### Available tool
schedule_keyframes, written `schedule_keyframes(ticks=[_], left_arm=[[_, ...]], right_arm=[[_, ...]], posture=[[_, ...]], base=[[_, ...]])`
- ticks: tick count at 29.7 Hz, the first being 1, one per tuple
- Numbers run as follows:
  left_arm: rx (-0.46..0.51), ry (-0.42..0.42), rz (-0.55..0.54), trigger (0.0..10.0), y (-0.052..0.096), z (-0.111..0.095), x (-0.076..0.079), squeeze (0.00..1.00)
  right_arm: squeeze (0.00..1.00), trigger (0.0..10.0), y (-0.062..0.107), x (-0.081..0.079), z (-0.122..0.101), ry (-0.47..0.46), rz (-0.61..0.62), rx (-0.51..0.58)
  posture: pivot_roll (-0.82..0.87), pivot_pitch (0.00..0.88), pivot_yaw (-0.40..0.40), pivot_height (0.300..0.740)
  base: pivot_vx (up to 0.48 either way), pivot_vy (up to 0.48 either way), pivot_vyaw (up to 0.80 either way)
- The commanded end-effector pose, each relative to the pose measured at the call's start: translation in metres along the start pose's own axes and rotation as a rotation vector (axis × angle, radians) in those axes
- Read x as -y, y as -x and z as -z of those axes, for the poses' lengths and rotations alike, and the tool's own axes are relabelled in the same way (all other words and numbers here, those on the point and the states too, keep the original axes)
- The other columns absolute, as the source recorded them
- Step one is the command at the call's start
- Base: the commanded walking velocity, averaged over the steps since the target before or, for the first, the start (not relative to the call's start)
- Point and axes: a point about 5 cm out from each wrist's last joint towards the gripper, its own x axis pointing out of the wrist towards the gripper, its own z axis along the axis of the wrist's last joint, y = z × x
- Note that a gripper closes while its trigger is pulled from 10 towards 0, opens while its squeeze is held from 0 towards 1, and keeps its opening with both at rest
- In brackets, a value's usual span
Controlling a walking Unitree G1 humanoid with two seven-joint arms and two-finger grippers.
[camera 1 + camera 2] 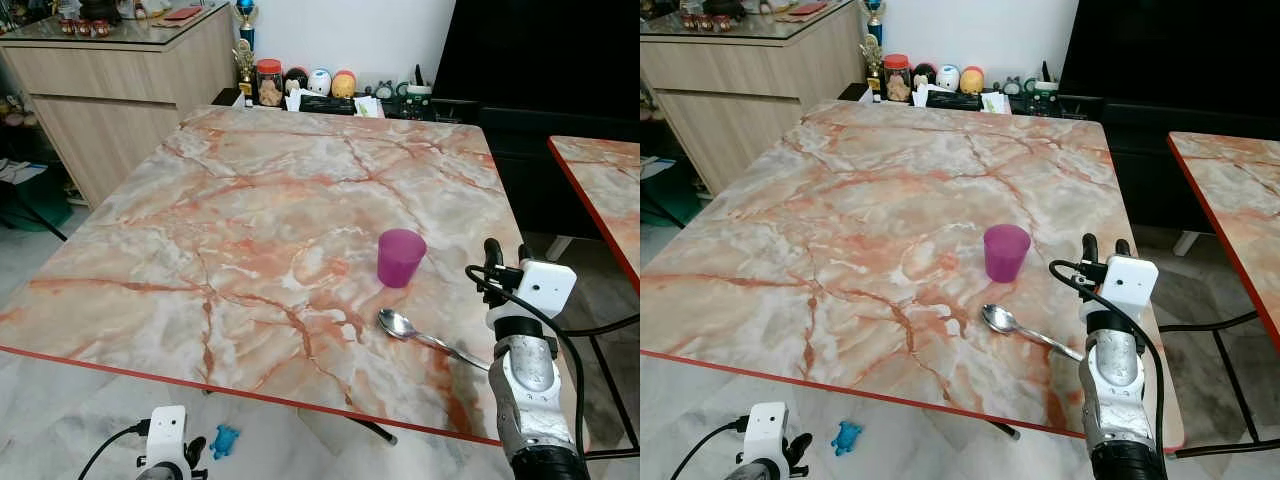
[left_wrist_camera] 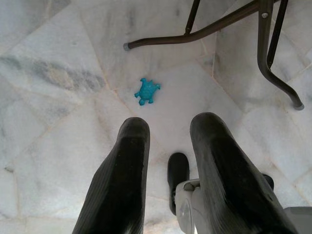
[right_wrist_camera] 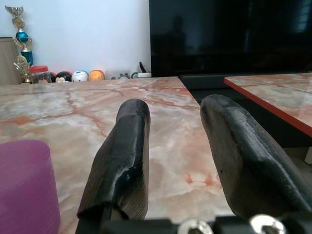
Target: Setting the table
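Standing at a marble-patterned bench (image 1: 250,230) with a red edge, the robot faces a purple cup (image 1: 400,257) and a metal spoon (image 1: 425,335). The right hand (image 1: 507,254), fingers spread and empty, hovers just right of the cup; the spoon lies nearer the robot, bowl toward the left, handle running toward the right arm. The left hand (image 2: 168,165), also spread and empty, hangs low over a tiled floor (image 2: 58,73) with a blue toy turtle (image 2: 146,91).
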Motion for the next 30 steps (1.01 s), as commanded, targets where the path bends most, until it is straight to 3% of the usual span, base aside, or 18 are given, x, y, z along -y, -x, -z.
schedule_keyframes(ticks=[1, 11, 15, 21, 25, 30], left_arm=[[-0.022, 0.001, -0.001, 10.0, 0.001, 0.003, -0.001, 0.0], [-0.022, 0.0, 0.001, 10.0, 0.0, 0.003, 0.0, 0.0], [-0.021, -0.003, 0.005, 10.0, 0.0, 0.003, 0.001, 0.0], [-0.023, 0.003, 0.003, 10.0, 0.0, 0.003, 0.002, 0.0], [-0.022, 0.006, 0.002, 10.0, 0.0, 0.003, 0.002, 0.0], [-0.021, 0.008, -0.002, 10.0, 0.0, 0.003, 0.0, 0.0]], right_arm=[[0.0, 10.0, -0.003, -0.003, -0.002, -0.004, -0.01, 0.01], [0.0, 10.0, -0.005, -0.001, -0.004, 0.0, -0.014, 0.015], [0.0, 10.0, -0.01, 0.008, -0.014, 0.005, -0.036, 0.059], [0.0, 10.0, -0.017, 0.015, -0.029, 0.069, -0.18, 0.094], [0.0, 10.0, -0.013, 0.009, -0.033, 0.104, -0.41, 0.075], [0.0, 10.0, -0.012, 0.013, -0.04, 0.142, -0.529, 0.058]], posture=[[0.12, 0.0, -0.025, 0.74], [0.12, 0.0, -0.026, 0.74], [0.12, 0.0, -0.025, 0.74], [0.11, 0.0, -0.027, 0.74], [0.11, 0.0, -0.025, 0.74], [0.11, 0.0, -0.023, 0.74]], base=[[0.0, 0.0, 0.0], [0.0, 0.0, 0.0], [0.0, 0.0, 0.0], [0.0, 0.0, 0.0], [0.0, 0.0, 0.0], [0.0, 0.0, 0.0]])
